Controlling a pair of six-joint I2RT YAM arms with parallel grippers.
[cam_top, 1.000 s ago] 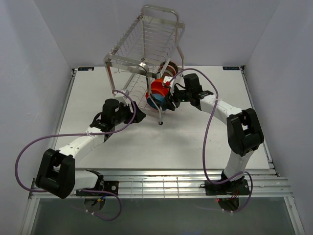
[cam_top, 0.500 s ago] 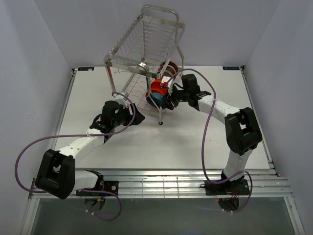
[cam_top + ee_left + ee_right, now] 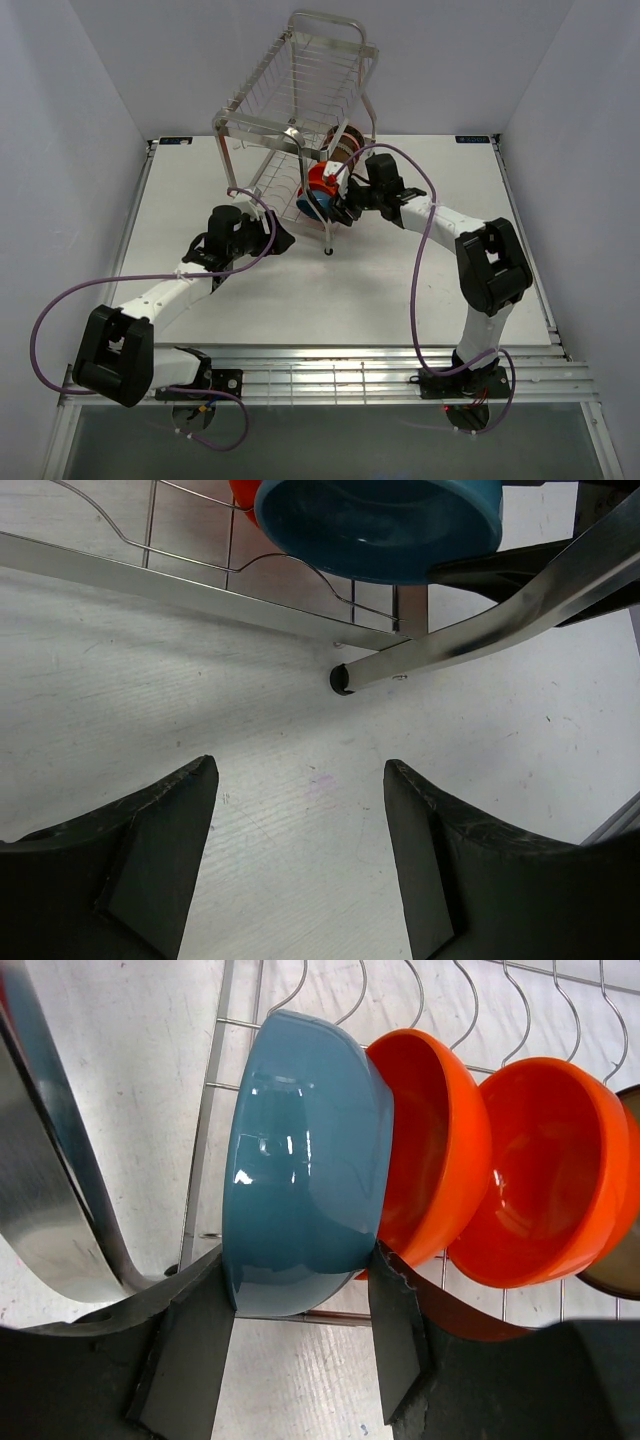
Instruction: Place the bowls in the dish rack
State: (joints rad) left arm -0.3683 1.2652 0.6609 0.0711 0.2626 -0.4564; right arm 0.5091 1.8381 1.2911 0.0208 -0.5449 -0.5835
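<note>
From above, the dish rack is standing at the far side of the table, and every bowl in view is sitting in its slotted lower tier. The right gripper is reaching into that tier's near right end, where the blue bowl is standing in front of the orange bowls. The left gripper is hanging just off the rack's near left side, apart from the bowls.

In the left wrist view, the left gripper is standing wide apart over bare table, holding nothing. The rack's bottom rail and the blue bowl are lying ahead of it.

In the right wrist view, the right gripper is clasping the blue bowl. Its fingers are pressing on the bowl's open face and base. The bowl is standing on edge at the end of the rack's row, leaning against the nearer orange bowl, its axis running along the row beside the rack's tube.

The right arm is the one engaged. Letting go probably means spreading along that axis and then backing away from the rack without tipping the bowl.
</note>
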